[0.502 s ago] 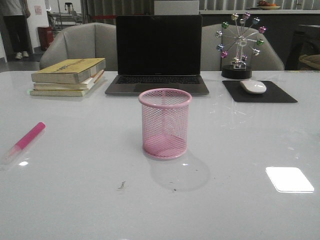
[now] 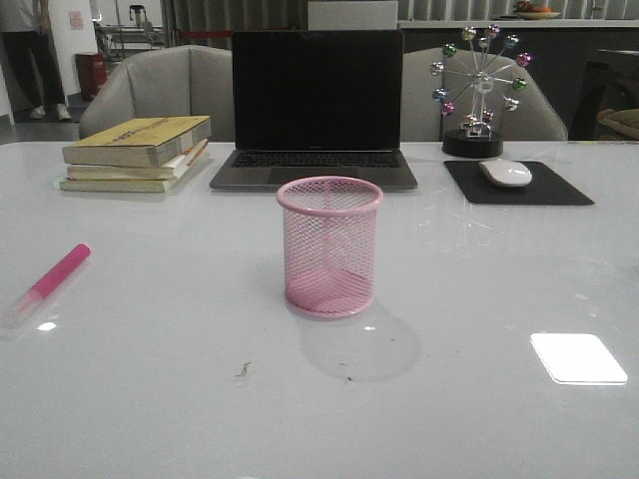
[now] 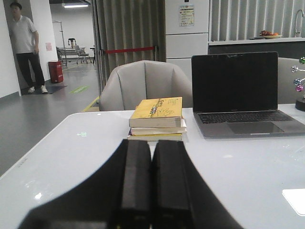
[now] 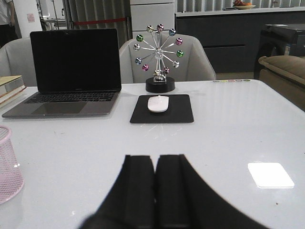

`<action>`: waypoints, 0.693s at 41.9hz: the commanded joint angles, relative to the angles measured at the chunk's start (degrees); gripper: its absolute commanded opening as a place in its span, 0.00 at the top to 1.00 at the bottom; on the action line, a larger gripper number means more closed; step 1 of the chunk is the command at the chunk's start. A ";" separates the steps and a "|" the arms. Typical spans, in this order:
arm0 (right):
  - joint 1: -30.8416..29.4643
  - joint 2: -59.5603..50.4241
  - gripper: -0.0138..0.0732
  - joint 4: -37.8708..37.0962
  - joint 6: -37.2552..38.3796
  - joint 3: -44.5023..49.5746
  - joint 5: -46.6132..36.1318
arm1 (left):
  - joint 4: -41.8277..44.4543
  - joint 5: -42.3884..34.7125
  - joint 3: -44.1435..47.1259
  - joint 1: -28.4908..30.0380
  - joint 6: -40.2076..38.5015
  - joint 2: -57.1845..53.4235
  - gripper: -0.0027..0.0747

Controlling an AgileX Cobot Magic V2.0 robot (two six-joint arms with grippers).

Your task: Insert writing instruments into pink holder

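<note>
The pink mesh holder (image 2: pixel 329 245) stands upright and empty in the middle of the white table; its edge also shows in the right wrist view as the holder (image 4: pixel 8 164). A bright pink marker (image 2: pixel 50 279) with a pale end lies flat near the table's left edge. The lime green marker is out of view. My left gripper (image 3: pixel 152 143) is shut with nothing between its fingers, pointing toward the books. My right gripper (image 4: pixel 155 159) is also shut and empty, raised over the table. Neither gripper appears in the front view.
An open black laptop (image 2: pixel 316 110) sits behind the holder. A stack of yellow books (image 2: pixel 138 152) lies back left. A white mouse (image 2: pixel 505 172) on a black pad and a ball ornament (image 2: pixel 478 85) stand back right. Grey chairs line the far edge.
Nothing on the table has moved. A person standing far in the background at the left has shifted slightly.
</note>
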 commanded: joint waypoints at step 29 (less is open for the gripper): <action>0.13 -1.15 0.72 -0.25 -0.06 -0.27 -6.26 | -0.48 -5.29 0.20 0.08 -0.43 -1.17 0.85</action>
